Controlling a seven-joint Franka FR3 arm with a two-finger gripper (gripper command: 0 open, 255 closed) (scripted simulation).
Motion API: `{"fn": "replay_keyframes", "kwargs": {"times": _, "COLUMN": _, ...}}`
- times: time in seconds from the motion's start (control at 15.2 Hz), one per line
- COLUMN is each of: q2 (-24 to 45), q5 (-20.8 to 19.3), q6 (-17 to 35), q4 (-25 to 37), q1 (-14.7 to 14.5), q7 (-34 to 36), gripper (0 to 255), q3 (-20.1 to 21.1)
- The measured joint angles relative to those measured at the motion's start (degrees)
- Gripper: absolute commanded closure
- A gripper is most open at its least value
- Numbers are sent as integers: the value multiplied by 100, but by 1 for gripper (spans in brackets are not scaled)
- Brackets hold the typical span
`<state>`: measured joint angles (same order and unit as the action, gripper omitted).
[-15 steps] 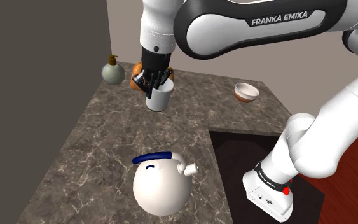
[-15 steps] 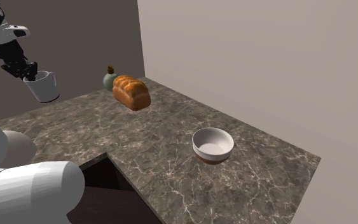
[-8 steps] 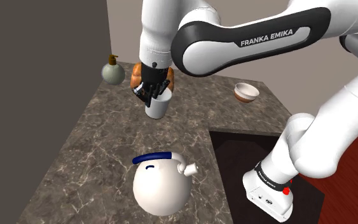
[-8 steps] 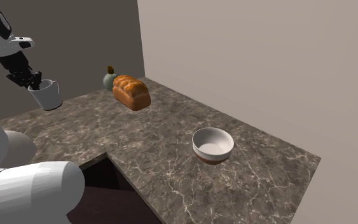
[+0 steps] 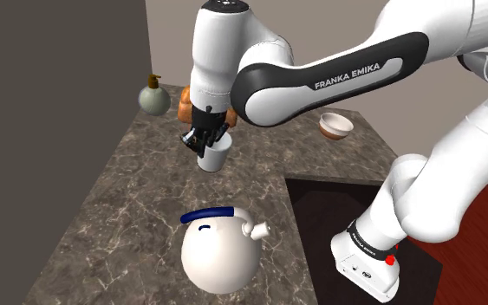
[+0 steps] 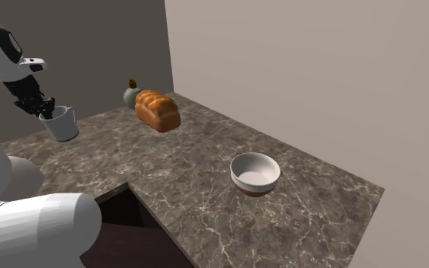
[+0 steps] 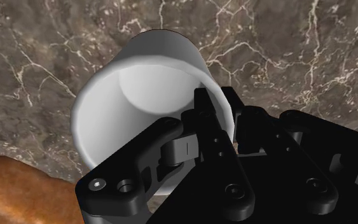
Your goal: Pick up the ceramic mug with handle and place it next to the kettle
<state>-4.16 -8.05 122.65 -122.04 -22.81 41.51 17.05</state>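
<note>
A plain white mug (image 5: 215, 158) hangs from my black gripper (image 5: 207, 139), which is shut on its rim, one finger inside and one outside. In the wrist view the mug (image 7: 133, 83) opens toward the camera and the gripper (image 7: 225, 121) pinches its wall; no handle shows. It hangs low over the marble counter (image 5: 138, 199), and I cannot tell whether it touches. The kettle (image 5: 220, 249), a round white body with a blue top handle and a short spout, stands nearer the front of the counter, apart from the mug. In the second exterior view the mug (image 6: 60, 125) and gripper (image 6: 43, 109) are at the left.
A brown bread loaf (image 6: 158, 111) lies behind the mug, close to it (image 7: 18, 191). A grey-green bottle (image 5: 154, 95) stands in the back corner by the dark wall. A white and brown bowl (image 5: 336, 126) sits at the far right. A dark cut-out (image 5: 328, 212) borders the counter beside the stand.
The gripper has carried the mug downward and toward the front of the counter, nearer the kettle. The grip has stayed shut on the rim.
</note>
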Motion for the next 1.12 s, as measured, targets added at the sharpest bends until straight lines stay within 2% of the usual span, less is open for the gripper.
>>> {"fn": "replay_keyframes", "kwargs": {"times": 1.12, "q2": 586, "q5": -386, "q6": 1172, "q4": -646, "q1": 10, "q7": 390, "gripper": 255, "q3": 9}}
